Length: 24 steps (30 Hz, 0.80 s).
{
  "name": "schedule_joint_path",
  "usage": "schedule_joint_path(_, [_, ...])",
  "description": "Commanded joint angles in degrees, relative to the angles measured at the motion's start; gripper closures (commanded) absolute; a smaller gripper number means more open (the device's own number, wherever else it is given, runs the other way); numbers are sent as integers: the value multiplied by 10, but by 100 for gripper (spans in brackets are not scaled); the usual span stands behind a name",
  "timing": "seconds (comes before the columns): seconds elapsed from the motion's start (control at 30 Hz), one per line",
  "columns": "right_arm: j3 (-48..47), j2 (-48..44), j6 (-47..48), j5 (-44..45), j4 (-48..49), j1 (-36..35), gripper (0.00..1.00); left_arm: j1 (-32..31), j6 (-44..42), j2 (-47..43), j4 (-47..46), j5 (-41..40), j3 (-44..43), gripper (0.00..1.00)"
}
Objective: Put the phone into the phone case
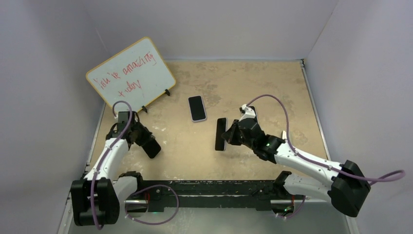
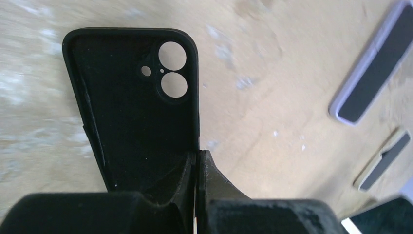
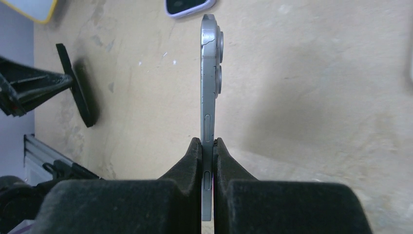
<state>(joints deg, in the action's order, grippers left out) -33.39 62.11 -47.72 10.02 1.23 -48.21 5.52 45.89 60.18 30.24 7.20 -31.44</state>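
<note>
The left end effector point(image 2: 198, 161) pinches the phone case point(image 2: 131, 107) by its rim; it looks light and bendy. The right end effector point(image 3: 208, 151) squeezes the phone point(image 3: 208, 73), probably hard and slippery.

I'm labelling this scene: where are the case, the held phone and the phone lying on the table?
case point(image 2: 131, 122): left wrist view, on its inner back panel.
held phone point(image 3: 208, 87): right wrist view, on its side edge.
lying phone point(image 1: 197, 108): top external view, on the middle of its screen.
</note>
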Motion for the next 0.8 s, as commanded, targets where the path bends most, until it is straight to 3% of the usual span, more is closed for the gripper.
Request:
schedule_joint_path(0.0, [-1, -55, 19, 31, -37, 25, 100, -72, -17, -29, -58, 42, 16, 100])
schedule_joint_path(0.27, [-5, -101, 29, 52, -101, 38, 100, -277, 29, 7, -132, 16, 12, 100])
schedule_joint_path(0.47, [4, -126, 13, 74, -133, 40, 100, -440, 79, 111, -188, -36, -39, 100])
schedule_joint_path(0.6, [8, -152, 9, 94, -158, 40, 100, -510, 96, 188, -216, -53, -81, 100])
schedule_joint_path(0.77, [14, -165, 7, 99, -167, 40, 100, -549, 98, 253, -253, -35, -119, 100])
